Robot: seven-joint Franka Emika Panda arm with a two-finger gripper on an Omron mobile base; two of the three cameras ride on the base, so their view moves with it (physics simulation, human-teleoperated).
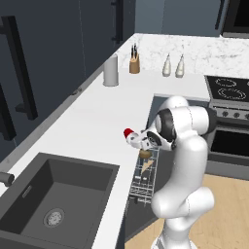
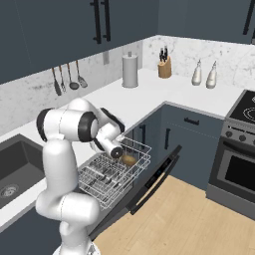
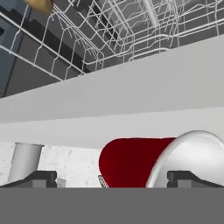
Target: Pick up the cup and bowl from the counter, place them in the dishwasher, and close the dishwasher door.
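The cup (image 1: pixel 129 133), red with a white inside, lies on its side at the counter's (image 1: pixel 87 126) front edge, just beside the gripper (image 3: pixel 112 177); in the hand view it lies between the two dark fingertips (image 3: pixel 35 178), rim toward the right one, yet whether the fingers press on it or merely flank it cannot be told.

Going left to right across the left base view: the dark sunken sink (image 1: pixel 53 199) sits low at the left; the open white counter runs up past a grey cylinder canister (image 1: pixel 111 71), a knife block (image 1: pixel 134 63) and two pale bottles (image 1: pixel 173 66); the cup lies at the counter's rim, and right of it the wire rack (image 1: pixel 145 177) is pulled out of the dishwasher (image 2: pixel 112 199) below. The bowl (image 2: pixel 129 159), tan-brown, already rests in that rack, so one item looks done and the cup is the step in hand.

The arm bends back on itself so the hand reaches low along the counter edge, probably because a cup on its side offers only its flank. The counter lip sits close above the rack, leaving a narrow drop for the cup. The dishwasher door (image 2: pixel 149 182) hangs open over the wood floor (image 2: pixel 199 224), with bare floor before the oven (image 2: pixel 236 164) to swing shut.
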